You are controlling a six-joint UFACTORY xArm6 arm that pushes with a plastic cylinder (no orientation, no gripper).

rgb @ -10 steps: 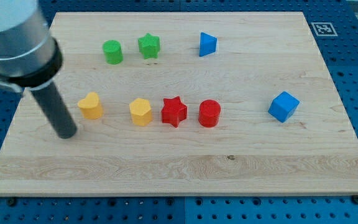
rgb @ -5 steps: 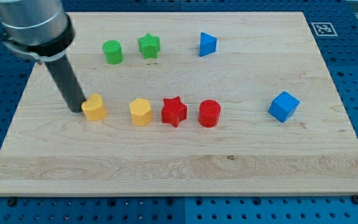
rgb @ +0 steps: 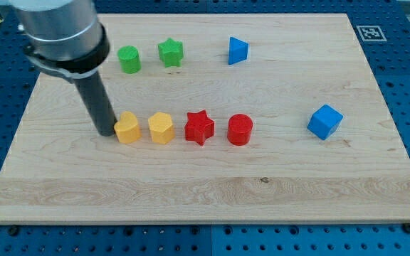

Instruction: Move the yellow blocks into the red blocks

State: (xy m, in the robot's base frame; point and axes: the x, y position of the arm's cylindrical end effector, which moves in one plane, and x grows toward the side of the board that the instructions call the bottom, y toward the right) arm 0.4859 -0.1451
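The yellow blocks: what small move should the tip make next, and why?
Probably push on toward the view's right. My tip sits against the left yellow block, which nearly touches the yellow hexagon block; the red star and red cylinder lie beyond, in one row.

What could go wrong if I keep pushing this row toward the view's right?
My tip is against the yellow heart block, nearly touching the yellow hexagon block. An off-centre push could make the chain buckle sideways. The red star block and red cylinder may get shoved away rather than met.
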